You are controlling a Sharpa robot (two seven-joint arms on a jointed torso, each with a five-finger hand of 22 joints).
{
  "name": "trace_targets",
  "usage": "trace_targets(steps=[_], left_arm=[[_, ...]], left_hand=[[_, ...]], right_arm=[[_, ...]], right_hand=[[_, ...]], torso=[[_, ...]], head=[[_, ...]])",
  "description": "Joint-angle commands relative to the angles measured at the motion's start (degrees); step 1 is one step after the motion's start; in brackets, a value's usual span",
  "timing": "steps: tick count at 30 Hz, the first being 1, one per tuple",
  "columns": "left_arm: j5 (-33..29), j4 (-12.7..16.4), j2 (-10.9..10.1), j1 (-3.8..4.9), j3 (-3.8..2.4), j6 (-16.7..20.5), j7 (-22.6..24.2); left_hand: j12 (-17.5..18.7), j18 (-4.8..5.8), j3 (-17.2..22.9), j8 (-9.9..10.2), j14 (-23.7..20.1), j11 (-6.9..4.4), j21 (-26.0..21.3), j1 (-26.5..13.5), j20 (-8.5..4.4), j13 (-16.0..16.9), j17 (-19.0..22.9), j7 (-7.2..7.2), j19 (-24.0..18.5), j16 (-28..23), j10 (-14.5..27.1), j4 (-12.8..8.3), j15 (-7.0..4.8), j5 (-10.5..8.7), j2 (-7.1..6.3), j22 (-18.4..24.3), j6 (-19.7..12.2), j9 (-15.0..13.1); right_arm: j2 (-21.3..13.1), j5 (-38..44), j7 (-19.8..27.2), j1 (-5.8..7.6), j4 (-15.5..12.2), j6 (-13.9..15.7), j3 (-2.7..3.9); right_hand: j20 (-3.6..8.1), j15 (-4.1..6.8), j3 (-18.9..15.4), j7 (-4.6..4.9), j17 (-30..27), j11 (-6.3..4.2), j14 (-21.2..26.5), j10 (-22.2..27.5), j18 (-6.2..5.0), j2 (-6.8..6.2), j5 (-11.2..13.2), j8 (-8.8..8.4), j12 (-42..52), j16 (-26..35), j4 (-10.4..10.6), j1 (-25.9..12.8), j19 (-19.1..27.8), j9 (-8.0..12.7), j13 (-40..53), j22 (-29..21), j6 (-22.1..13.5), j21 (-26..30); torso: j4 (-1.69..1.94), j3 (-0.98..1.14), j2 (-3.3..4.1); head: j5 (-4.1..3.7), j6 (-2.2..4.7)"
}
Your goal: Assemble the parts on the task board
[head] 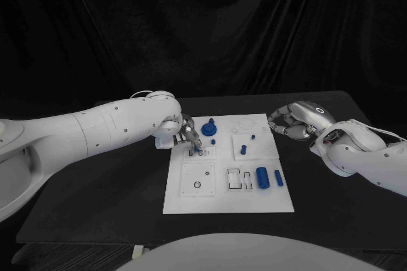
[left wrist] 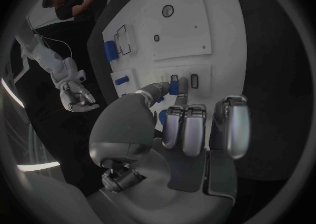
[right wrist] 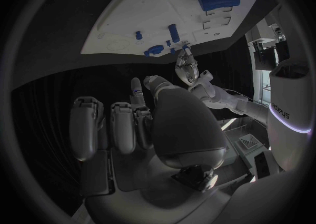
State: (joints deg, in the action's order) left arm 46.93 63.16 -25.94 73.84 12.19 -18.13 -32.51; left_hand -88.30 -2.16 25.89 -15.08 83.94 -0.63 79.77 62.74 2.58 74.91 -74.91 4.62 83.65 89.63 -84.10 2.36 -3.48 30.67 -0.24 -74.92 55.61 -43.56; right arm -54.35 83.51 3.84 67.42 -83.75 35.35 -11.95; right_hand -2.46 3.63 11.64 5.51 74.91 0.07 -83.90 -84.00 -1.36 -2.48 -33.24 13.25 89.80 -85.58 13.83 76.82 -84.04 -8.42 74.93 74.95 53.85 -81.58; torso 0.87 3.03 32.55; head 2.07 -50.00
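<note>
The white task board (head: 229, 194) lies in the middle of the black table. My left hand (head: 185, 133) hovers over the board's far left part and pinches a small blue part (left wrist: 174, 85) between thumb and a finger, just above two small rectangular slots (head: 199, 154). My right hand (head: 291, 121) hangs beside the board's far right corner, fingers curled in with nothing in them. On the board sit a blue round knob (head: 210, 129), an upright blue peg (head: 243, 149), a thick blue cylinder (head: 263, 177) and a slim blue bar (head: 278, 177).
A square recessed panel (head: 197, 180) with a small ring takes up the board's near left. Empty rectangular outlines (head: 240, 178) lie beside the cylinder. Black tabletop (head: 110, 188) surrounds the board on all sides; a dark curtain hangs behind.
</note>
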Motion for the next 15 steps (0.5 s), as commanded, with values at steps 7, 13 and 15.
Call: trace_targets(steps=[7,13,15], left_arm=[[-0.49,0.64,-0.26,-0.53,-0.05,1.09,0.35],[-0.49,0.79,-0.21,-0.93,-0.04,1.43,0.53],[-0.49,0.67,-0.07,-1.04,-0.04,1.57,0.66]], left_hand=[[0.25,-0.43,2.41,0.19,5.73,-0.37,-0.06,0.04,0.0,13.04,-14.36,-1.2,0.24,0.05,-4.25,-1.92,-0.43,0.41,0.51,-11.64,1.31,0.07],[0.35,-0.45,2.47,0.21,5.69,-0.37,-0.15,0.02,0.0,12.94,-14.26,-1.2,0.19,0.0,-4.16,-1.95,-0.43,0.45,0.51,-11.61,1.3,0.09],[0.32,-0.44,2.48,0.22,5.69,-0.37,-0.11,0.01,0.0,12.97,-14.27,-1.2,0.21,0.01,-4.19,-1.96,-0.43,0.46,0.52,-11.62,1.3,0.1]], right_arm=[[0.07,0.11,-0.66,-0.14,-0.11,0.28,0.04],[0.0,0.11,-0.63,-0.14,-0.18,0.34,0.04],[-0.03,0.11,-0.64,-0.14,-0.21,0.35,0.04]], right_hand=[[-0.42,-0.33,0.32,0.12,5.39,0.55,-4.22,-6.0,-0.87,0.0,-0.31,-0.22,0.2,0.38,-0.14,0.49,-2.24,-0.06,15.07,12.08,0.23,0.26],[-0.42,-0.33,0.32,0.12,5.39,0.55,-4.22,-6.0,-0.87,0.0,-0.31,-0.22,0.2,0.38,-0.14,0.49,-2.24,-0.06,15.07,12.08,0.23,0.26],[-0.44,-0.35,0.34,0.14,5.33,0.57,-4.22,-6.0,-0.86,-0.05,-0.32,-0.26,0.2,0.41,-0.18,0.46,-2.25,-0.07,15.07,12.08,0.2,0.26]], torso=[[0.01,-0.01,0.05],[0.01,-0.01,0.06],[0.01,0.0,0.01]], head=[[0.17,0.0],[-0.01,0.0],[-0.1,0.0]])
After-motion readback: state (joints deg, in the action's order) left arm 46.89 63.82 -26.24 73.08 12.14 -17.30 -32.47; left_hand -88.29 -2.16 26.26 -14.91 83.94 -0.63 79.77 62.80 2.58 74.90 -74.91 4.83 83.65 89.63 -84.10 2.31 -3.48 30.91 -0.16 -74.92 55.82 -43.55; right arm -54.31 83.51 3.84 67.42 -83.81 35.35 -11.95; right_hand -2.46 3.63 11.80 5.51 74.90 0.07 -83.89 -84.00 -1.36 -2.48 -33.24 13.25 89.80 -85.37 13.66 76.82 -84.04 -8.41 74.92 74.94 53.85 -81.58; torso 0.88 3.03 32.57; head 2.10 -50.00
